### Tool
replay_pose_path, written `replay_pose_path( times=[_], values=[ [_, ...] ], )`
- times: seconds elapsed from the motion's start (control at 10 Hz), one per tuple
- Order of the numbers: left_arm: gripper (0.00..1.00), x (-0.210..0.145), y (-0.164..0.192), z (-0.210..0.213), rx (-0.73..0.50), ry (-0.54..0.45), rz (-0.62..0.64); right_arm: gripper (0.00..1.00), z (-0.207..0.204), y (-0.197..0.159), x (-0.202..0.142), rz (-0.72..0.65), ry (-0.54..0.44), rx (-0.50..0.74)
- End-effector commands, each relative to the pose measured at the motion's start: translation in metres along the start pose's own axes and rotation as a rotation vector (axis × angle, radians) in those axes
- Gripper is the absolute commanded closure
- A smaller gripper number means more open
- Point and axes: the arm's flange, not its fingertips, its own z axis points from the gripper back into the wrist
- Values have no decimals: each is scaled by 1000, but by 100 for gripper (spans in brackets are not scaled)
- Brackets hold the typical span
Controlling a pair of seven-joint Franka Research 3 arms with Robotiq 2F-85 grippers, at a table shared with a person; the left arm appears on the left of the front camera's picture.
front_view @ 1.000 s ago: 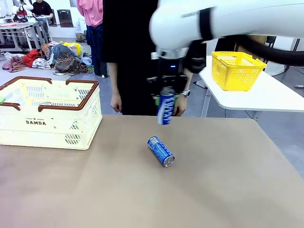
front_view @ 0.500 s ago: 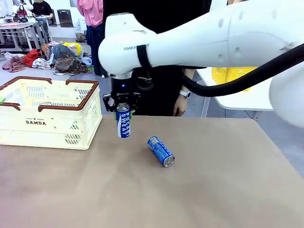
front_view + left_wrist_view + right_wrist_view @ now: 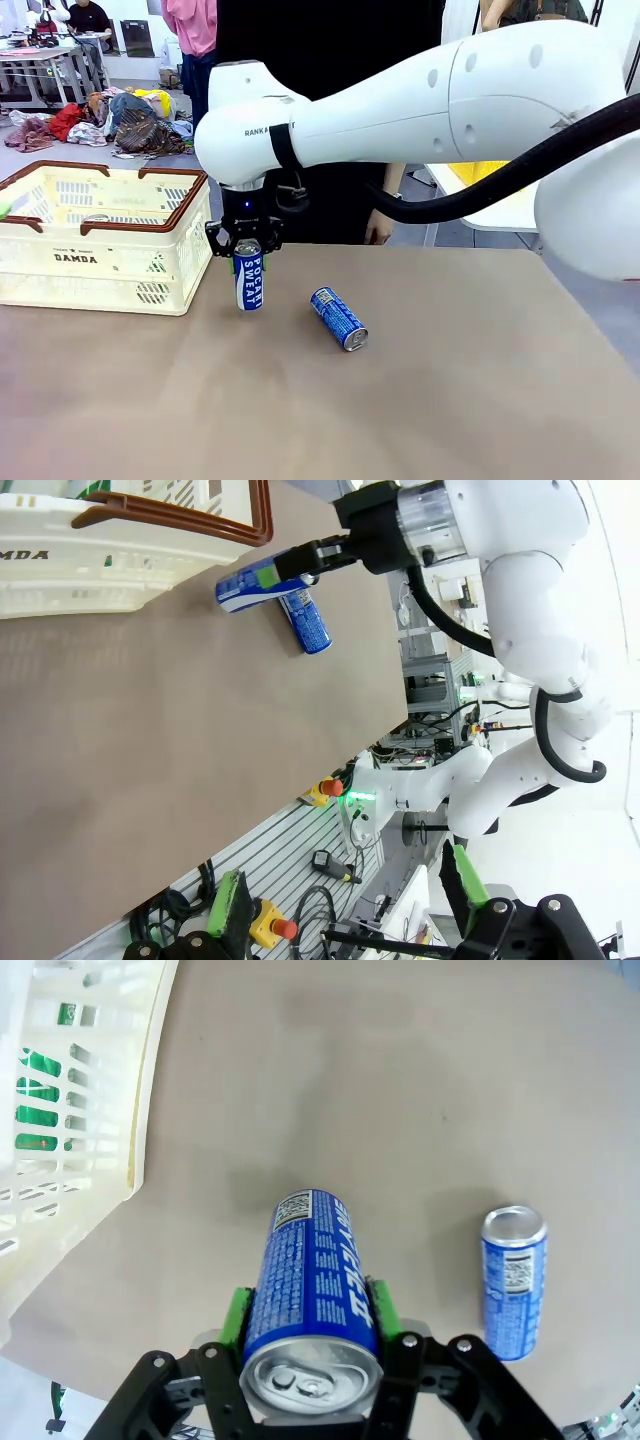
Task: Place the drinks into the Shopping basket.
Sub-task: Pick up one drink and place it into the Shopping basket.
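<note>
Right arm's jaws are clamped on an upright blue can (image 3: 249,283), just beside the Shopping basket (image 3: 100,262), not over it yet. A green can (image 3: 38,1070) shows inside through the slots. A second blue can (image 3: 339,318) lies on the tabletop (image 3: 450,400), waiting. Left arm's jaws stand apart, empty.

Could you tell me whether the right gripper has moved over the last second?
Yes. The right gripper, shut on a blue can, has moved left, past the lying can, toward the Shopping basket.
</note>
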Motion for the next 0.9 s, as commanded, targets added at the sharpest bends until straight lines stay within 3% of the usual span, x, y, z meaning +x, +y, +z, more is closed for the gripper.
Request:
replay_pose_path(
  times=[0.0, 0.4, 0.5, 0.6, 0.8],
  values=[
    [0, -2, -3, 1, -9, -3, 13, 100, -8, 8, 1, -16, 20, 74],
    [0, -2, -3, 1, -9, -3, 13, 100, -15, 13, -1, -8, 34, 37],
    [0, -2, -3, 1, -9, -3, 13, 62, -17, 16, -2, 5, 36, 25],
    [0, -2, -3, 1, -9, -3, 13, 3, -17, 17, -1, 18, 42, 22],
    [0, -2, -3, 1, -9, -3, 13, 0, -11, 17, -1, 24, 34, 9]
  ],
)
